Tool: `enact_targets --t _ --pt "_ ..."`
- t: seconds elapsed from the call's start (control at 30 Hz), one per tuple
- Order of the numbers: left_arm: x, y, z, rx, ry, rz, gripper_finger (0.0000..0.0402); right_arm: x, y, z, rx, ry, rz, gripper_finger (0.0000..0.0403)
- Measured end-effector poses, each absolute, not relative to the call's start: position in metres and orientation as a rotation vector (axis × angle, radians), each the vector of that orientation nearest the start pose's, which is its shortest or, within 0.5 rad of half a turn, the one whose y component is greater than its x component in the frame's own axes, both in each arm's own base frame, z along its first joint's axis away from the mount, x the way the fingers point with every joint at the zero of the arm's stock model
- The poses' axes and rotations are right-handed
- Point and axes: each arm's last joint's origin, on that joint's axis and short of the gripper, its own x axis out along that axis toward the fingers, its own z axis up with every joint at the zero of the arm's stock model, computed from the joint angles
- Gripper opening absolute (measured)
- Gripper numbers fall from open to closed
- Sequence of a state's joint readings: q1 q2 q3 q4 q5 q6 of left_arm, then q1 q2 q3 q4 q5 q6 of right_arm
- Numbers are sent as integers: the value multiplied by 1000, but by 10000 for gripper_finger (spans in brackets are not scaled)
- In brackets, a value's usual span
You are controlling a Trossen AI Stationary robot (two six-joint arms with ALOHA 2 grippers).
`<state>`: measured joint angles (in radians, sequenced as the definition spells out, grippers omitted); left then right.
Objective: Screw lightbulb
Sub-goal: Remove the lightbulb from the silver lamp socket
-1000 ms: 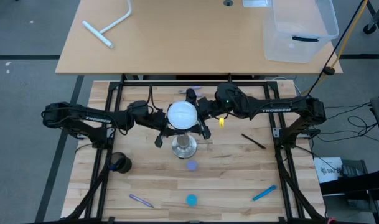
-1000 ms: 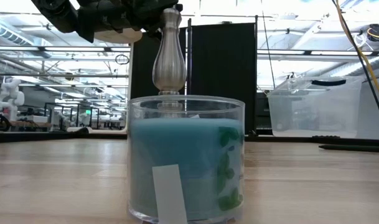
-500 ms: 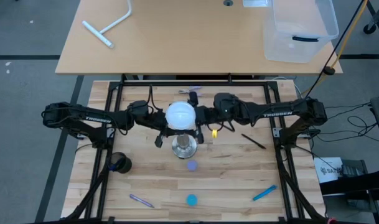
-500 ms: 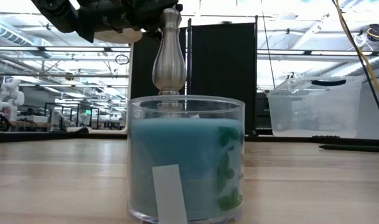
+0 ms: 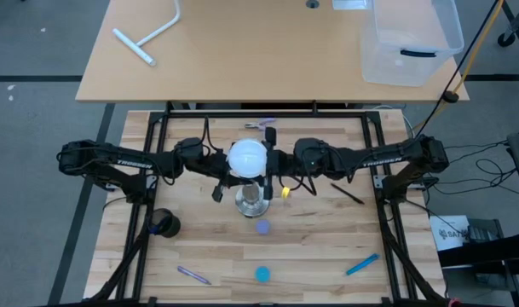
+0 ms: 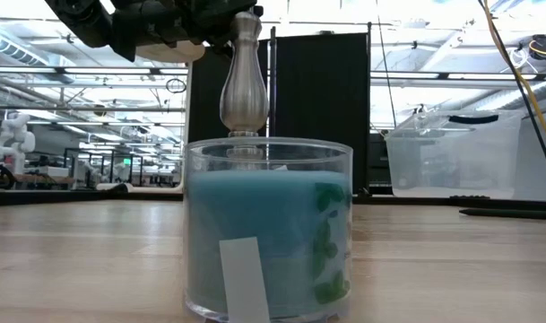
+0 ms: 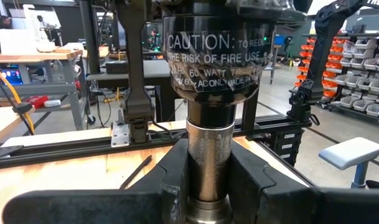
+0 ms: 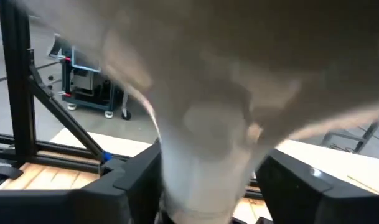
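The white lightbulb (image 5: 247, 159) sits on top of the silvery socket stand (image 5: 252, 203) at the table's middle. The stand's round base rests on the table, and its post shows in the low view (image 6: 244, 76). My left gripper (image 5: 233, 181) comes from the table's left and is shut on the stand's post below the black socket (image 7: 211, 56). My right gripper (image 5: 266, 166) comes from the right and is closing on the bulb's neck; its wrist view is blurred. My left gripper pinches the stand's silvery post (image 7: 209, 155) between its two fingers (image 7: 177, 177), just under the black socket. The fingers come level from the table's left and lie across the post. The stand is upright with its base on the table. My right gripper has the bulb's greyish neck (image 8: 205, 155) between its two fingers (image 8: 139, 183), below the globe. The fingers come about level from the table's right. The bulb stands upright on the socket.
A glass jar of blue wax (image 6: 268, 229) stands close to the low camera. On the table lie a black cup (image 5: 164, 223), a purple cap (image 5: 262, 227), a blue pen (image 5: 361, 264), a purple pen (image 5: 193, 275) and a black pen (image 5: 347, 194). A clear bin (image 5: 410, 38) stands on the far table.
My right gripper has turned about its own axis; its yellow mark has swung toward the near edge. The bulb stays on the stand. My left gripper has kept hold of the post.
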<state>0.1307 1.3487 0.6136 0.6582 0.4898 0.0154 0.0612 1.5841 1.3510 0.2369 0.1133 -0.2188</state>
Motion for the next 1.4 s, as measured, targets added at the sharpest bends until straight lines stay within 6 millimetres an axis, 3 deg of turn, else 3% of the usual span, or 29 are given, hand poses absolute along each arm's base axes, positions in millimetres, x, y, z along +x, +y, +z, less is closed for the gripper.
enact_targets --t 0.5,1.4 --pt "276 23 234 -10 71 -361 75 371 32 372 -224 -20 -42 144" --pt "276 21 235 -7 65 -403 75 370 -21 369 -177 -30 324 149"
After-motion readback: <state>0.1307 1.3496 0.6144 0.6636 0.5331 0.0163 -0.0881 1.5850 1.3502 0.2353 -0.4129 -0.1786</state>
